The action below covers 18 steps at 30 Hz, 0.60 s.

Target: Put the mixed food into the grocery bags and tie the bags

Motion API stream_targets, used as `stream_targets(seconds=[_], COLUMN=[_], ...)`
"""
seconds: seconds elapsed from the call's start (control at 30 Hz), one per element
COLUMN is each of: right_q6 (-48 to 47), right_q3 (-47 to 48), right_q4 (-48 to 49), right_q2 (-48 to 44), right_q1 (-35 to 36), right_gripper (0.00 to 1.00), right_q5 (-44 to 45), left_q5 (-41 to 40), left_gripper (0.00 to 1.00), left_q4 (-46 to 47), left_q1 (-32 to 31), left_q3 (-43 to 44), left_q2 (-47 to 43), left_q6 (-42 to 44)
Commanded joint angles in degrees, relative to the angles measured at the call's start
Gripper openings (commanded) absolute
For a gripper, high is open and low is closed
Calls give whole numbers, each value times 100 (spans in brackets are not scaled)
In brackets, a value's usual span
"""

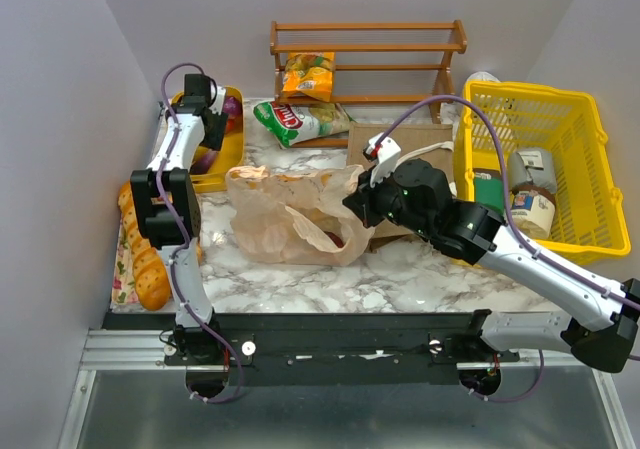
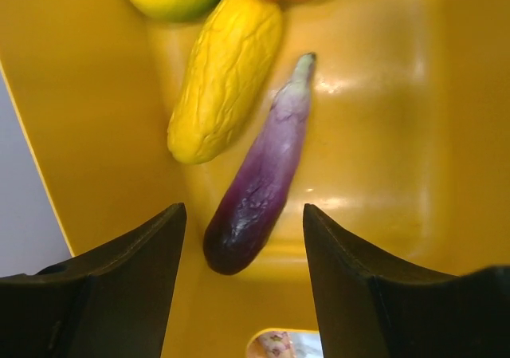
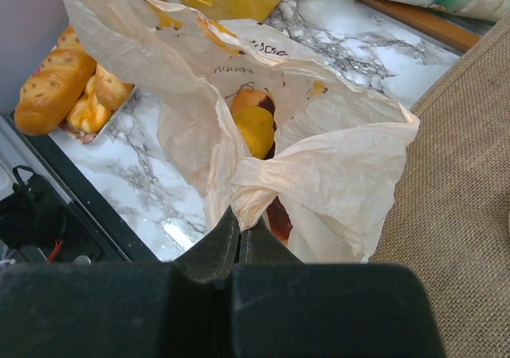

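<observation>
Peach bag [image 3: 335, 175] — pinched by right gripper [image 3: 239, 234] | left gripper [image 2: 243, 212] straddles eggplant [image 2: 263, 175]

Seeing the plastic carrier [image 1: 270, 219] lying mid-table, the jute tote [image 1: 420, 139] behind and right of it, the mesh basket [image 1: 590, 149] farther right; the tub [image 1: 232, 139] sitting far left, holding an eggplant [image 2: 259, 186]; bread [image 1: 145, 259] lying before it; a packet [image 1: 308, 77] resting on the rack [image 1: 365, 44] behind.

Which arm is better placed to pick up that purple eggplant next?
Left. Its open gripper straddles the eggplant in the yellow bin; the right gripper is shut on the plastic bag.
</observation>
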Motion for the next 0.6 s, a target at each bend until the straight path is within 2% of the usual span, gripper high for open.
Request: stream_targets(seconds=[0.0, 0.57], right_q6=[-38, -3], right_q3=[-79, -140], right_q4=[4, 66], right_q2=[-161, -135], right_q1=[-25, -16], right_gripper=[1, 1], right_q5=[-113, -60], left_q5=[-246, 185], left_gripper=[68, 63], left_q4=[-182, -129], left_q1=[99, 266], left_q3=[-76, -173], left_q2=[356, 1024], left_q6=[241, 135])
